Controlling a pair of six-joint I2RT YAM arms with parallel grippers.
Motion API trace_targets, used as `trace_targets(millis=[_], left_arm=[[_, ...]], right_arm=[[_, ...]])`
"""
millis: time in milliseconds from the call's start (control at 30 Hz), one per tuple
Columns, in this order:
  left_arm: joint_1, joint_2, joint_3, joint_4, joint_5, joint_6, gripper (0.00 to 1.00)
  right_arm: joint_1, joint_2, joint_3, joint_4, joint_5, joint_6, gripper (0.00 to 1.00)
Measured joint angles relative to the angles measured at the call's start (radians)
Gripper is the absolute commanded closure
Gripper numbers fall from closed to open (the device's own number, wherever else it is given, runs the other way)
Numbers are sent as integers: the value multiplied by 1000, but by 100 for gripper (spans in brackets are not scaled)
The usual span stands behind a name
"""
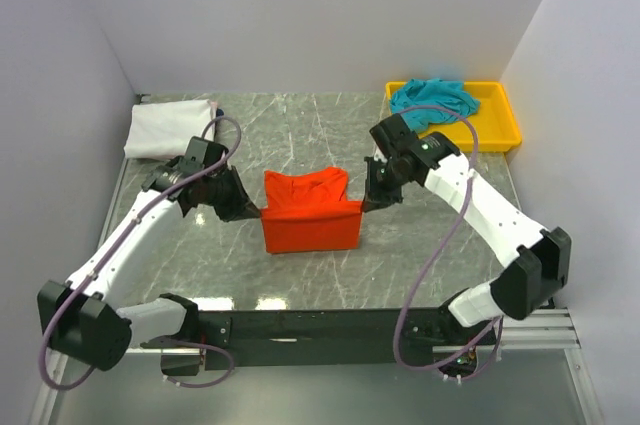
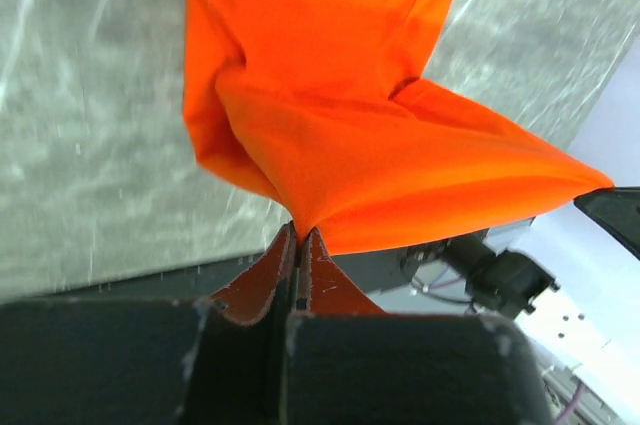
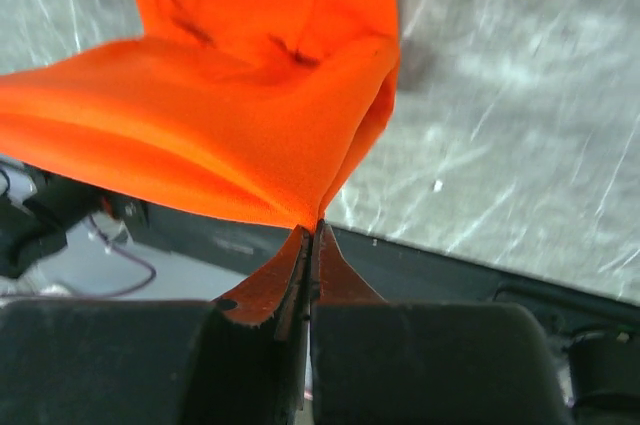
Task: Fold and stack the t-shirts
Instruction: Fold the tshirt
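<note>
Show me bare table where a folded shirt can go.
Bare marble: the far middle, between the white t-shirt and the yellow tray; also the near strip between the orange t-shirt and the arm bases. Crowded: the centre, where left gripper and right gripper pinch that shirt.

One orange-red t-shirt (image 1: 310, 213), one teal t-shirt (image 1: 432, 97), one white t-shirt (image 1: 170, 128), one yellow tray (image 1: 496, 115)

Table (image 1: 300, 135) w/ orange tee (image 1: 310, 217), white tee (image 1: 170, 128), tray (image 1: 497, 121).

White arms (image 1: 128, 235), black joints (image 1: 530, 275), purple cables (image 1: 238, 135)
</note>
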Motion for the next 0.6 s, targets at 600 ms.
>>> trace_targets(millis=[600], left_arm=[[105, 478, 214, 190, 26, 142, 100]], right_arm=[[-119, 496, 338, 72, 61, -171, 100]])
